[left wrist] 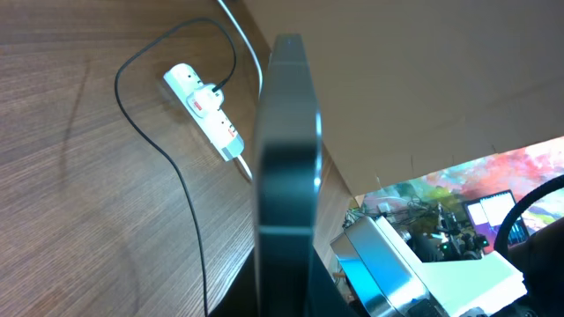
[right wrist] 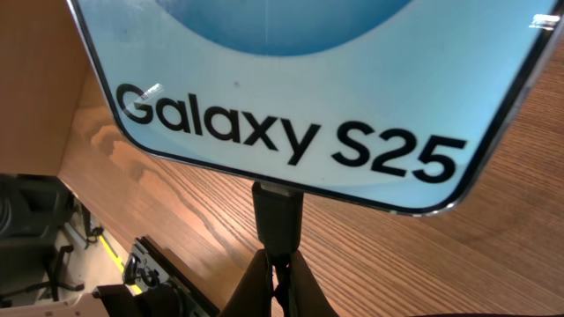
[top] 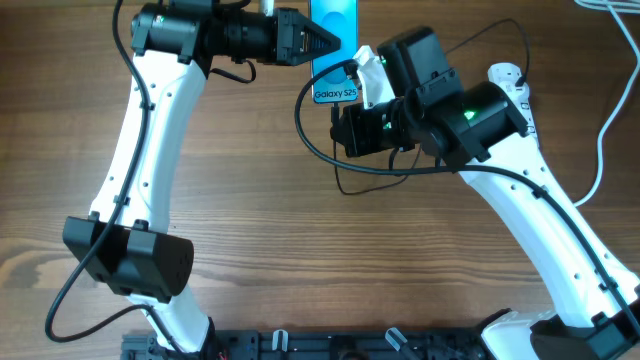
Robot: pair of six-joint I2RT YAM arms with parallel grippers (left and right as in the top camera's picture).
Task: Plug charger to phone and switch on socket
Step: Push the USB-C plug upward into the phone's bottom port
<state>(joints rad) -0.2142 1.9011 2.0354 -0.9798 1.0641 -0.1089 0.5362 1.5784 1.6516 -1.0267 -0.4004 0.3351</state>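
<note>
The phone, with a cyan screen and "Galaxy S25" lettering, is held off the table at the far middle. My left gripper is shut on its side; the left wrist view shows the phone edge-on between the jaws. My right gripper is just below the phone's bottom edge, shut on the charger's black plug. The plug tip meets the bottom edge of the phone. The charger's thin black cable loops back to the socket, partly hidden by my right arm.
In the left wrist view the white socket strip lies on the wooden table with a white adapter plugged in. A thick white cord runs along the right side. A black rail lines the front edge.
</note>
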